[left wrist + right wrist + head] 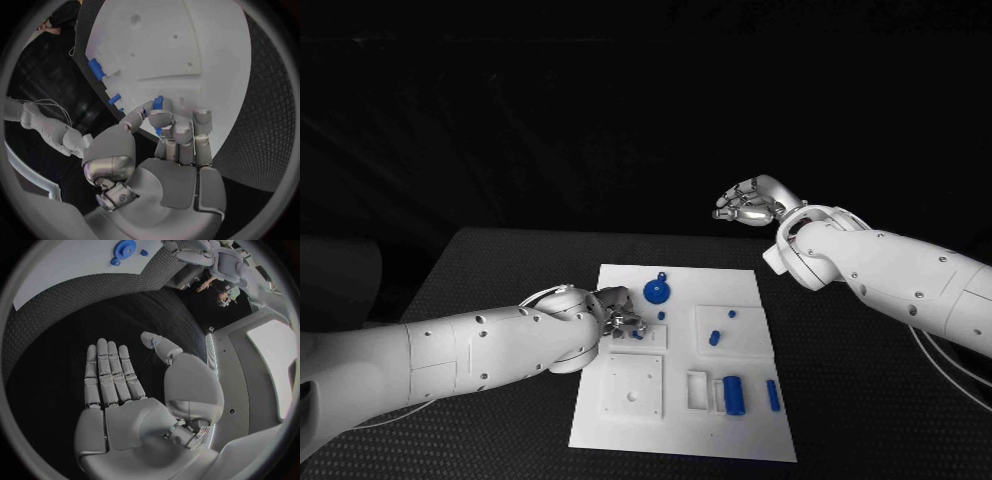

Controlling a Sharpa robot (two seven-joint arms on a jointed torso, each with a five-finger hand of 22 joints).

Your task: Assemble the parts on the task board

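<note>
We saw the white rectangular task board (678, 440) lying in the middle of the black textured table (488, 270), long side running away from the robot. The left silver many-fingered hand (620, 318) sat over the board's left edge, about halfway up it, beside a raised white square block (633, 385). In the left wrist view that left hand (169, 135) had its fingers curled in, and a small blue piece (158, 103) showed between the thumb and fingertips; it looked pinched, though we could not tell its shape. Just beyond the hand a round blue gear-like disc with a short stem (658, 292) lay on the board's far part. A tiny blue peg (661, 315) stood close to the hand. A small blue stub (714, 338) and another tiny blue peg (731, 314) sat on a shallow white square plate (727, 326) right of centre. Nearer the robot, a fat blue cylinder (734, 393) lay in a white cradle (698, 391), with a slim blue pin (773, 396) just beside it to the right.

The right silver many-fingered hand (754, 203) hung above the table near its far edge, just beyond the board. In the right wrist view it (134, 395) was released, fingers straight and together, thumb out, grasping nothing. That view also caught the blue disc (124, 250) on the board.
</note>
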